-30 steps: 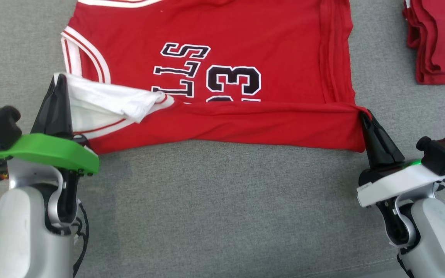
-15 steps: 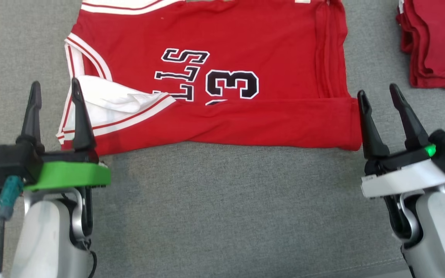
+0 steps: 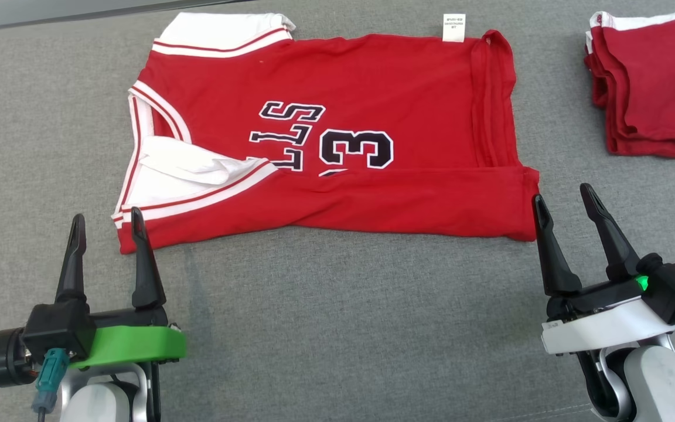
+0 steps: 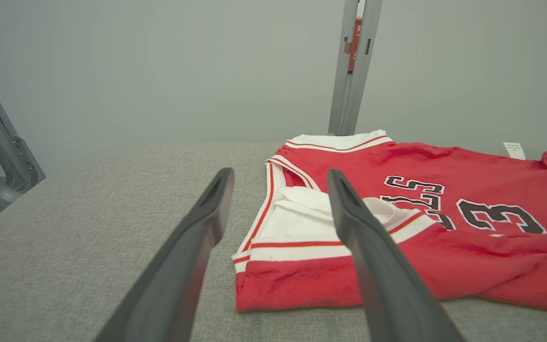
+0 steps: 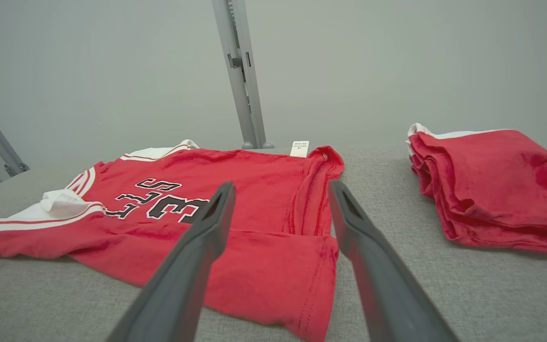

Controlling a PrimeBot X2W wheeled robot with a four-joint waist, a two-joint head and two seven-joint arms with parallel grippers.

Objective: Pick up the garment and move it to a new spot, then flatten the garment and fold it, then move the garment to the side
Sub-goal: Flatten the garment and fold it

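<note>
On the grey counter (image 3: 337,328) the red jersey (image 3: 419,193) looks soft, light and floppy, best pinched at its two near corners, and both jaws stand wide and empty.

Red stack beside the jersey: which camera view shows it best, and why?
Right wrist view: the stack sits large, its layered folds seen side-on. Head view shows it from above, cut by the frame's edge.
</note>
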